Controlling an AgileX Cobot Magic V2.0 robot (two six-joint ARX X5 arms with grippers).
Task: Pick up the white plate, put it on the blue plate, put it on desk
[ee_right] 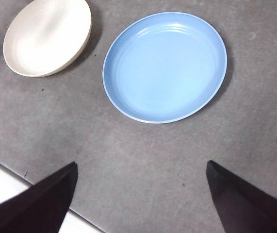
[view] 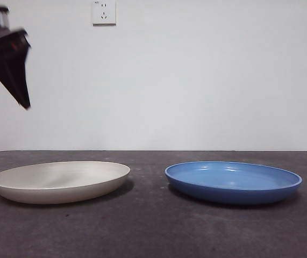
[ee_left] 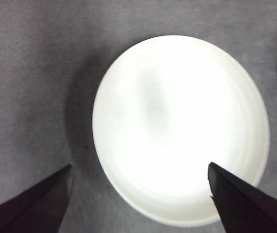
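Observation:
The white plate [view: 61, 181] lies on the left of the desk [view: 153, 226], and the blue plate [view: 233, 181] lies to its right, a gap apart. My left gripper [view: 5, 110] hangs open high above the white plate's left side, touching nothing. In the left wrist view the white plate [ee_left: 179, 128] fills the space below the open left gripper [ee_left: 140, 167]. My right gripper [ee_right: 141, 165] is open and empty, held high over the desk [ee_right: 143, 145]. From there the blue plate [ee_right: 165, 65] shows whole and the white plate [ee_right: 46, 36] only in part.
A white wall with a power socket [view: 104, 12] stands behind the desk. The desk's near edge [ee_right: 12, 172] shows in the right wrist view, with a pale floor or surface beyond it.

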